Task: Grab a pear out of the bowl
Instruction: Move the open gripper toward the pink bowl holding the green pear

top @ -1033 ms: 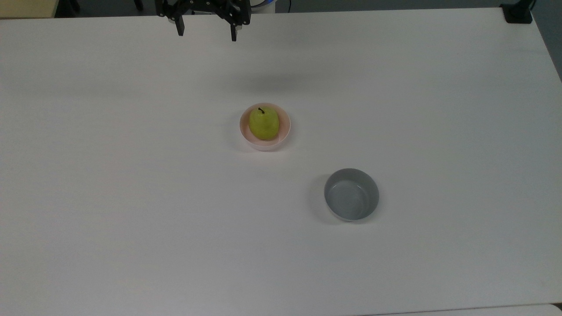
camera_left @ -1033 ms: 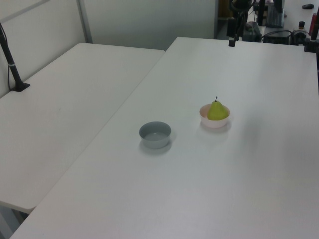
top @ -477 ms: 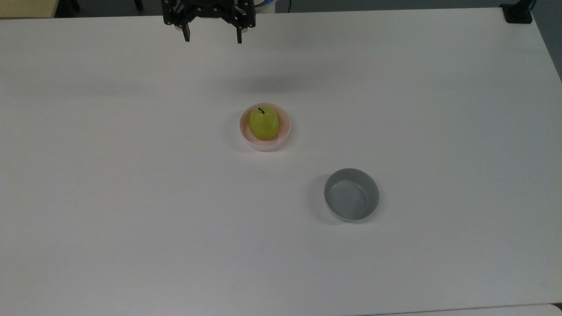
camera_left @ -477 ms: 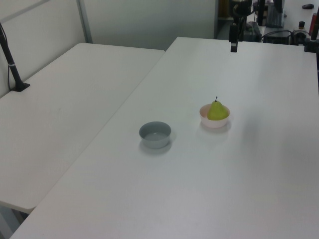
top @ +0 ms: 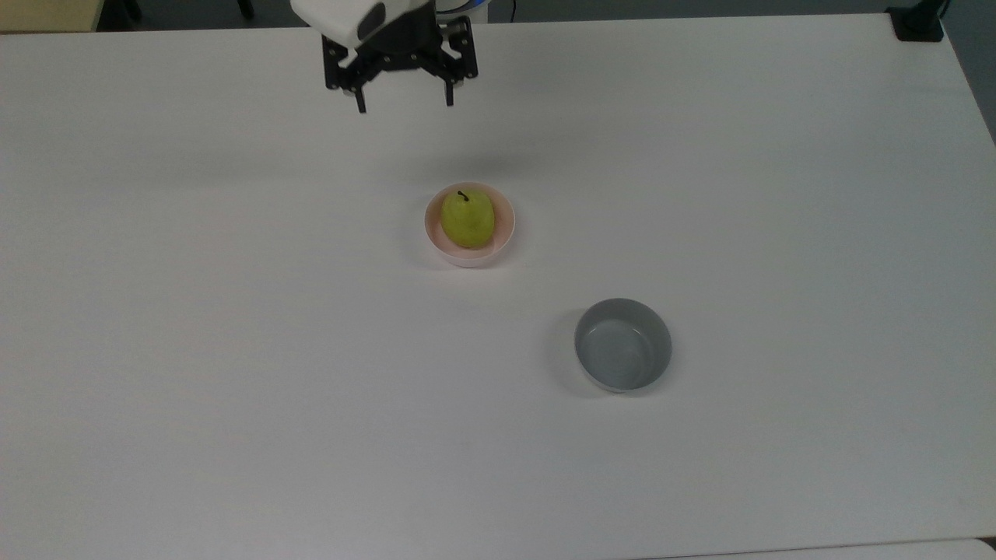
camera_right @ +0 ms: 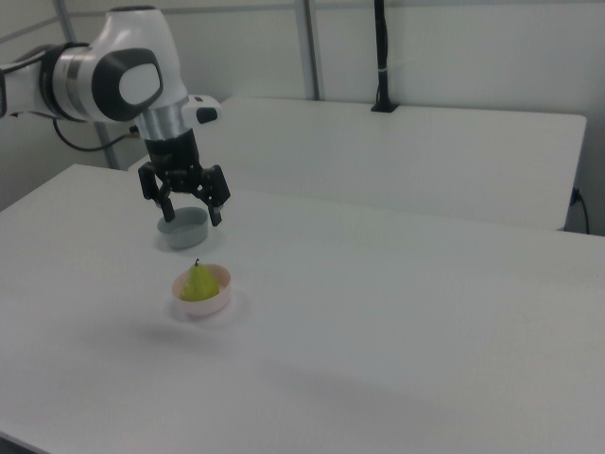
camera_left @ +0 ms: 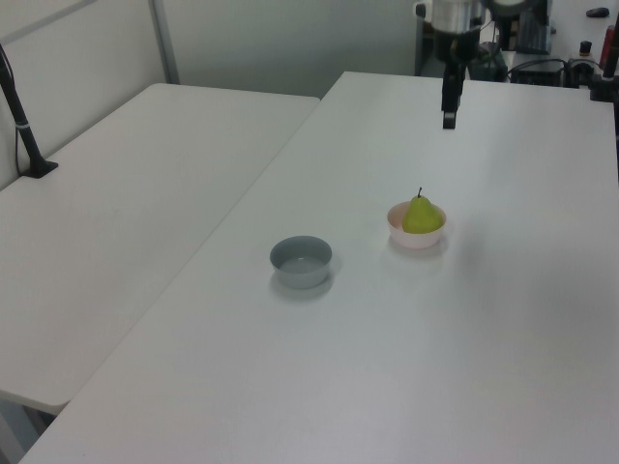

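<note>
A yellow-green pear [top: 468, 218] [camera_left: 421, 215] [camera_right: 198, 282] with a short dark stem sits upright in the small pale pink bowl [top: 504, 233] [camera_left: 416, 238] [camera_right: 210, 304] near the middle of the white table. My gripper [top: 405, 104] [camera_left: 449, 119] [camera_right: 189, 215] hangs in the air, open, with nothing between its black fingers. In the top view it is above and to the left of the bowl, well clear of the pear. In the right view it hovers above the bowl, a little to the right view's left.
A grey round bowl [top: 622, 344] [camera_left: 301, 262] [camera_right: 181, 228] stands apart from the pink one, to the lower right in the top view. A second white table [camera_left: 116, 213] adjoins in the left view. A black post [camera_right: 381, 57] rises from the far table.
My gripper has moved down and to the right in the top view, closer to the bowl, and the white arm link now shows. Pear and bowls have not moved.
</note>
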Motion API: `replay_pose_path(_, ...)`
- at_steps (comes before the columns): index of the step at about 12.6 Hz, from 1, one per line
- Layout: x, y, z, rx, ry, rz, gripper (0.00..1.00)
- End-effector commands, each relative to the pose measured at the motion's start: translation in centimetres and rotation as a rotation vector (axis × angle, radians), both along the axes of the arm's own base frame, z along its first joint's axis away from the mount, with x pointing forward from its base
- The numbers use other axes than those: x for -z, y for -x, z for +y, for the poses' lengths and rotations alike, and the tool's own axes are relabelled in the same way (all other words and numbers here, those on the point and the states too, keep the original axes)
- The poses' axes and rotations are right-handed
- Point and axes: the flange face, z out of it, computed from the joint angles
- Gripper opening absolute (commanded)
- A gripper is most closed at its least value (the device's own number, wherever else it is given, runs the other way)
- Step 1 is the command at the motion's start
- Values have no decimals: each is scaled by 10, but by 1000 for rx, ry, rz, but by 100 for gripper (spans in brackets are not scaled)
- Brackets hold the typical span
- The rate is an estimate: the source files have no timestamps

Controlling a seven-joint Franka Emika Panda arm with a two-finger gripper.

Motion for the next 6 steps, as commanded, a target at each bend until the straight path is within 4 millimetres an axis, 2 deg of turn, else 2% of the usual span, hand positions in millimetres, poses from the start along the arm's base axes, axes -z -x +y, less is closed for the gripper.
replay_pose_path(1,40,-11,15,-105,2,10,100)
replay_pose_path(4,64,-13,17,-156,2,21,100)
replay_pose_path(6,82,-10,30,-204,5,16,100)
